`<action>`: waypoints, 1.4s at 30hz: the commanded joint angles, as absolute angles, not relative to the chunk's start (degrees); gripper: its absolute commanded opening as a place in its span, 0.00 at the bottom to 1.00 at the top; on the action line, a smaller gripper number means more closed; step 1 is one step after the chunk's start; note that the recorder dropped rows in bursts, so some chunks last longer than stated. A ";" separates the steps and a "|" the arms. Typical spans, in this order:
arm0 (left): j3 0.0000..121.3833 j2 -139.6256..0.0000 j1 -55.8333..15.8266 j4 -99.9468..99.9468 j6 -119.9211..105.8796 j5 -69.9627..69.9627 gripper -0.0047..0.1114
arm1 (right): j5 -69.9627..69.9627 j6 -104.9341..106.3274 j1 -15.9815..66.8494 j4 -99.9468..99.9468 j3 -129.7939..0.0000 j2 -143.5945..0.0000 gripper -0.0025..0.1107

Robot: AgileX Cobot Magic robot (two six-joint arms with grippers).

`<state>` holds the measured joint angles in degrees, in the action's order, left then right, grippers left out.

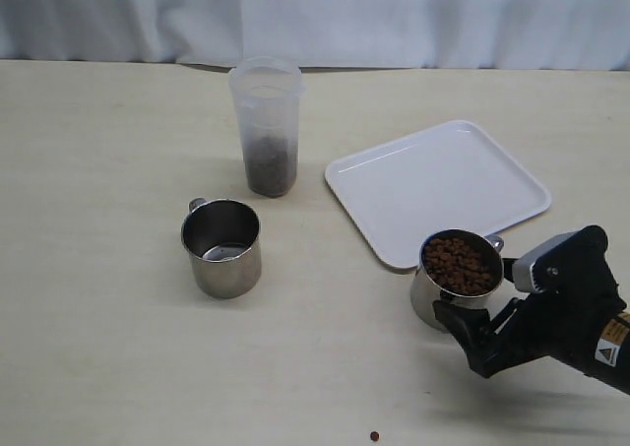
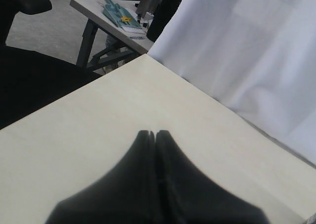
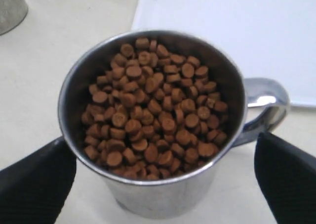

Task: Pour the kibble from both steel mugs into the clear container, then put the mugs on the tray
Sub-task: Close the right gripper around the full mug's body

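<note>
While brown kibble (image 3: 148, 110) fills the near-right steel mug (image 3: 148, 199), the right end effector (image 3: 163, 157) straddles it, spread apart; the left end effector (image 2: 155, 133) is pinched together.

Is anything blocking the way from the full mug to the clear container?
Nothing upright. Only the flat tray's corner lies under the line from the full mug to the clear container; the empty mug stands aside.

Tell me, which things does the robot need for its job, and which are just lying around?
Needed for the job:
full steel mug of kibble
empty steel mug
clear container, some kibble already inside
white tray

Just lying about:
loose pellet on the table
white curtain behind
teal things on another desk
</note>
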<state>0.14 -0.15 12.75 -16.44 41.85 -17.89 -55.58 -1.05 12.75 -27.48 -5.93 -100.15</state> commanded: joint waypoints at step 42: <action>0.00 0.00 12.58 -15.95 42.04 -17.71 0.04 | -69.96 10.80 12.66 -27.99 -9.28 -117.85 0.64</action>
